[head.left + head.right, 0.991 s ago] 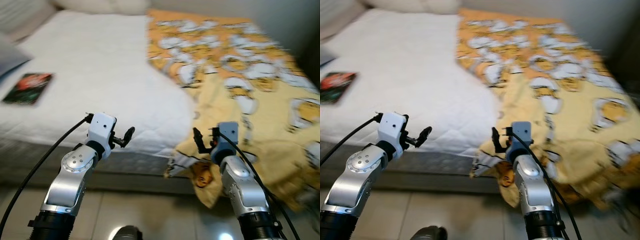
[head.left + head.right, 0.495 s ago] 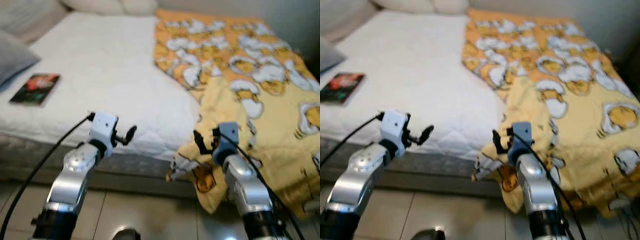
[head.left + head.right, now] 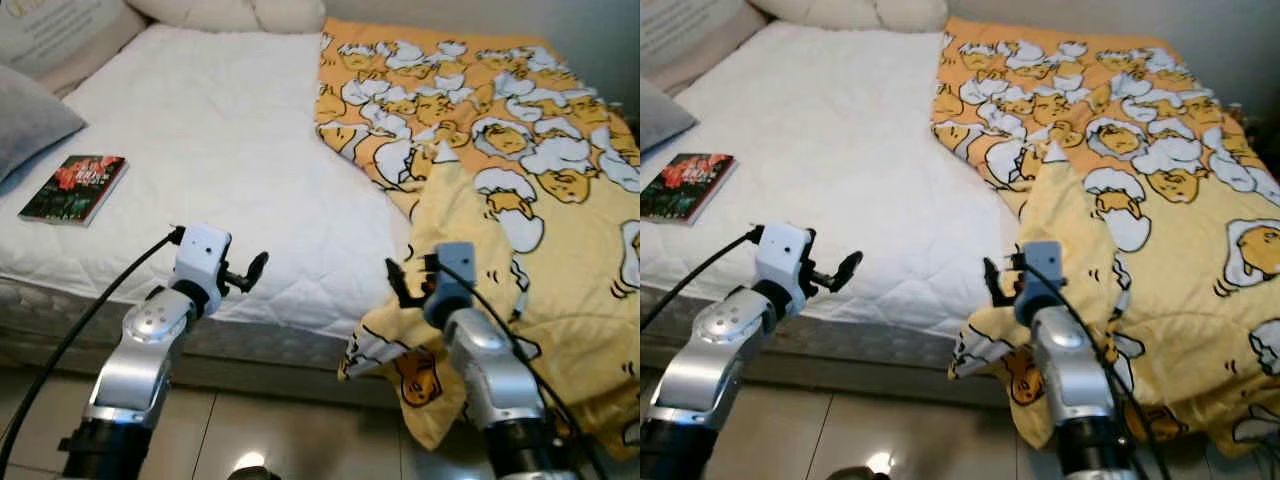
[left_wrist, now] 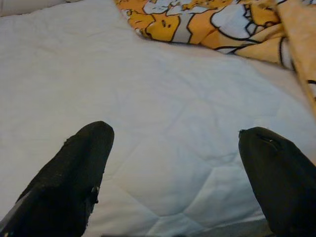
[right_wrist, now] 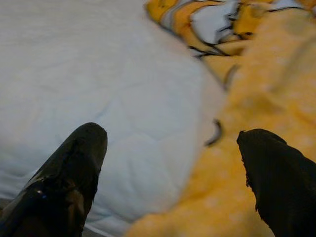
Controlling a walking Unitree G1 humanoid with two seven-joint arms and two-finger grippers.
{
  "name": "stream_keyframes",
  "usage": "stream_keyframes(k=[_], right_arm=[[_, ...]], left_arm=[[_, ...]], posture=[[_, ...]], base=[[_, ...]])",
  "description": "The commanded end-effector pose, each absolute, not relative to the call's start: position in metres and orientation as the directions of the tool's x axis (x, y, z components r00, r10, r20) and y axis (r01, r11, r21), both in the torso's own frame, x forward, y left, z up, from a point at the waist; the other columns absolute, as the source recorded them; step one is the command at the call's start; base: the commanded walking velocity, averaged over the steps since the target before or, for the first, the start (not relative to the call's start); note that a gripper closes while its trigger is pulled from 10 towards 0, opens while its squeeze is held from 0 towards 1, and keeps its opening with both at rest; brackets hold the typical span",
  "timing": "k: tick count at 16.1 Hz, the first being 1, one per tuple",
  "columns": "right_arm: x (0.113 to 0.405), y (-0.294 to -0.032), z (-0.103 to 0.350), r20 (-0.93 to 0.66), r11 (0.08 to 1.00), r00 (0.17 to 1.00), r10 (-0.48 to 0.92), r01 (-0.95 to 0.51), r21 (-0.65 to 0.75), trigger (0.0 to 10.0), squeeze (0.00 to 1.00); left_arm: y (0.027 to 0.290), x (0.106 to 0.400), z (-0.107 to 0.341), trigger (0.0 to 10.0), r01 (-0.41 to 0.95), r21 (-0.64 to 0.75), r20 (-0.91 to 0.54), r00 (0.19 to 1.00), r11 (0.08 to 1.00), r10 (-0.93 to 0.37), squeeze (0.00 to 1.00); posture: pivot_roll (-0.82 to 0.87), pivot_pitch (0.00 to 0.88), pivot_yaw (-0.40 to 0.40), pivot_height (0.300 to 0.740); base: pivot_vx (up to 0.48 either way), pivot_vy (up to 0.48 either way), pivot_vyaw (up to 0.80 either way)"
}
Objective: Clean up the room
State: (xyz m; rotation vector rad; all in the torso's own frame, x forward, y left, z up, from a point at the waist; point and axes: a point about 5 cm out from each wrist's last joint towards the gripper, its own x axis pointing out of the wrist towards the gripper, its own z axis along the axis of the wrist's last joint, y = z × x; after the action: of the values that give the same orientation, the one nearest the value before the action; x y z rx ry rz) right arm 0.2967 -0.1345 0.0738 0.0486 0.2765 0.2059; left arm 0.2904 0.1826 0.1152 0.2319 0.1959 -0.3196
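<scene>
Bed [image 3: 210,170]: white quilted mattress, its near edge facing the robot.

Blanket [image 3: 520,170]: yellow-orange, cartoon egg print. Covers the bed's right half, folded back on itself, one corner spilling over the near edge toward the floor [image 3: 300,440].

Book [image 3: 74,187]: dark cover, flat near the bed's left edge, just beside a grey pillow [image 3: 30,115]. More pillows [image 3: 230,12] along the far edge.

Left gripper [image 4: 173,173]: held above the near edge, over bare mattress; jaws spread wide, nothing between them.

Right gripper [image 5: 173,173]: held at the near edge where blanket meets mattress; jaws spread wide, empty.

Step in hand, as judged: approach, both arms raised, nothing grasped. Likely next: the right gripper reaches down to the hanging blanket corner and closes on a fold; soft cloth will slip and bunch. The book lies well apart, needing a step left.
</scene>
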Motion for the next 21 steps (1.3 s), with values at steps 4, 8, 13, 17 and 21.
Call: stream_keyframes(k=[4,8,13,17,21], right_arm=[[0.296,-0.141,0.073,-0.273,0.981,0.942,0.193,-0.180,0.072,10.0,0.00],[0.296,-0.140,0.073,-0.275,0.981,0.942,0.195,-0.182,0.072,10.0,0.00],[0.296,-0.140,0.075,-0.273,0.978,0.939,0.208,-0.198,0.062,10.0,0.00],[0.291,-0.142,0.081,-0.253,0.967,0.934,0.253,-0.234,0.104,10.0,1.00],[0.308,-0.143,0.065,-0.378,0.967,0.890,0.255,-0.234,0.102,10.0,1.00]], left_arm=[[0.178,0.291,0.116,10.0,0.346,0.188,-0.221,0.927,0.919,-0.304,0.00],[0.178,0.291,0.116,10.0,0.347,0.188,-0.222,0.926,0.919,-0.304,0.00],[0.178,0.290,0.117,10.0,0.349,0.192,-0.217,0.927,0.917,-0.307,0.00],[0.173,0.284,0.120,10.0,0.402,0.250,-0.233,0.908,0.881,-0.348,0.00],[0.172,0.281,0.116,10.0,0.488,0.267,-0.282,0.864,0.831,-0.417,0.00]], posture=[[0.12,0.000,-0.022,0.740],[0.12,0.000,-0.022,0.740],[0.12,0.000,-0.022,0.740],[0.11,0.000,-0.018,0.740],[0.12,0.000,-0.004,0.740]], base=[[0.346,0.000,0.00],[0.347,0.000,0.00],[0.346,0.000,0.00],[0.158,0.000,0.00],[0.000,0.000,0.00]])
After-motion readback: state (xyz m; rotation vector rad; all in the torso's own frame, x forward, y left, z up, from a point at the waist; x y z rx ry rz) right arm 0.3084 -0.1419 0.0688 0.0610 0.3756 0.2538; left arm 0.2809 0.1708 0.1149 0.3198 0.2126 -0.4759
